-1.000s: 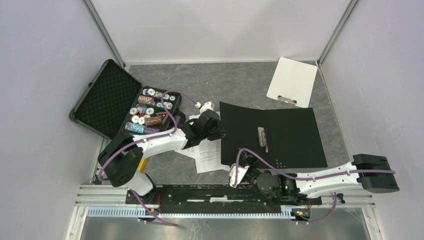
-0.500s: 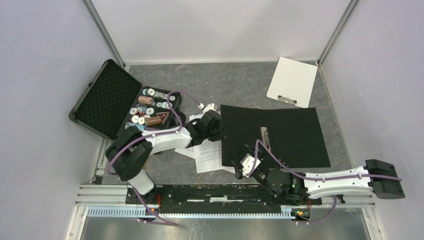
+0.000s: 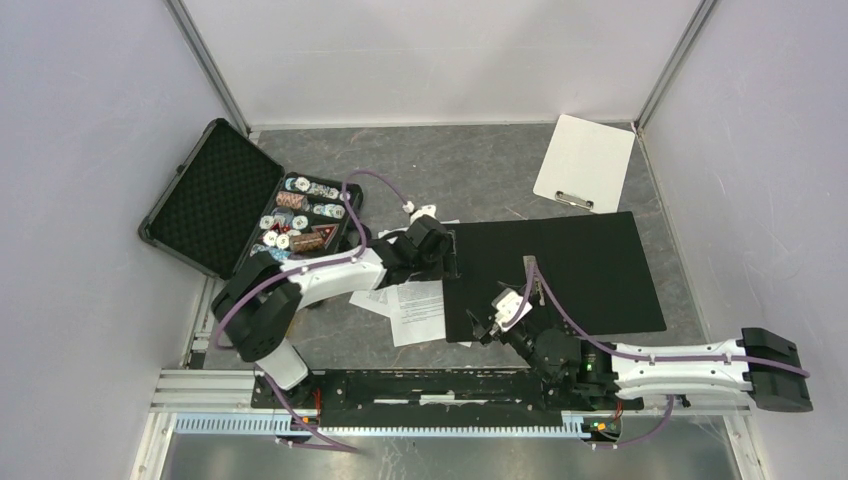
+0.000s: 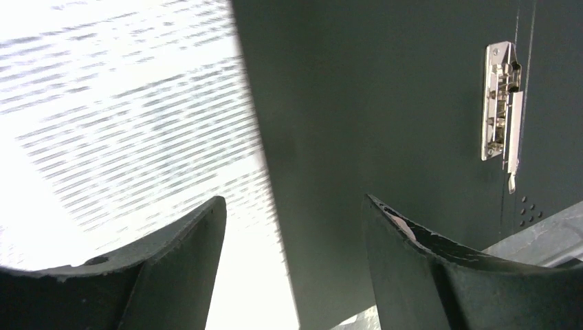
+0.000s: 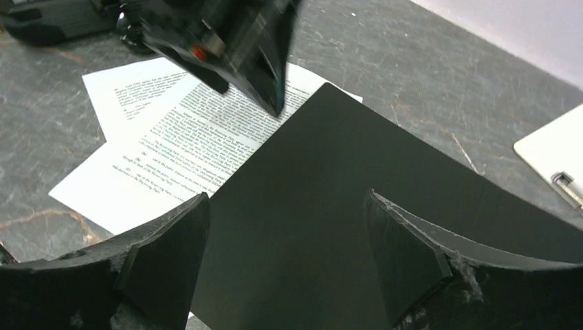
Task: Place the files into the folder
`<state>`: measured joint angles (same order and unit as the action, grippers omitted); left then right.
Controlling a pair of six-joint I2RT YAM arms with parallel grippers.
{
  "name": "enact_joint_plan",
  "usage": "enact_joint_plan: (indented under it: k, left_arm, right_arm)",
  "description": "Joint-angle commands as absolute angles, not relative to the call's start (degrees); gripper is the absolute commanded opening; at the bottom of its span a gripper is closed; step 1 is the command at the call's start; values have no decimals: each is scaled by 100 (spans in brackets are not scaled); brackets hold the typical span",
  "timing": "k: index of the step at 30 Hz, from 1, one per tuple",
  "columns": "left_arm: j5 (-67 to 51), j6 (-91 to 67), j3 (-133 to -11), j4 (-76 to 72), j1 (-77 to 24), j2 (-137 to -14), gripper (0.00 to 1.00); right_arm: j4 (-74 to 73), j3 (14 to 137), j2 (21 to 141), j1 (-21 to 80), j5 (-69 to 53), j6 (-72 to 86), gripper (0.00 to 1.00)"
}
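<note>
Folder: lay open and flat at centre right of the top view, black inside facing up, with a metal clip along its spine.
Files: a few printed white sheets fanned on the grey table, just left of the folder at lower centre. The folder's left edge covered their right margin.
Left gripper: stood over the folder's left edge. In its wrist view the gripper showed both fingers well apart. Between them lay only the sheets on the left of the frame and the black cover on the right, and nothing was grasped.
Right gripper: stood over the folder's lower left corner. In its own view the gripper had its jaws spread wide, holding nothing, with the black cover below and the sheets in the upper left of the frame.
Contact: whether either gripper touched the folder could not be told.
Case of chips: lay open at upper left of the top view, its foam lid raised.
Clipboard: lay at upper right, apart from the folder.
</note>
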<state>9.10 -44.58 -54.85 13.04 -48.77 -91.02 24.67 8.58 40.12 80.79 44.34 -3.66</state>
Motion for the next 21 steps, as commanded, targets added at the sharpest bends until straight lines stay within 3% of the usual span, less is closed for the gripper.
enact_joint_plan:
  k: [1,6,12,21]
  left_arm:
    - [1636,-4031,-5293,2261,-4393,-8012,77]
    - [1153,-4056,-4472,2024,-3599,-7314,76]
    - [309,-4027,-3943,1426,-2812,-7369,72]
    - [122,-3930,-3651,463,-2733,-7868,76]
  right_arm:
    - [2221,1277,4218,7629,3985,727,88]
    - [2347,1716,5087,6895,3010,1308,87]
    - [2405,2632,6616,6374,2011,1550,67]
    - [2953,2768,7689,5849,1108,1822,65]
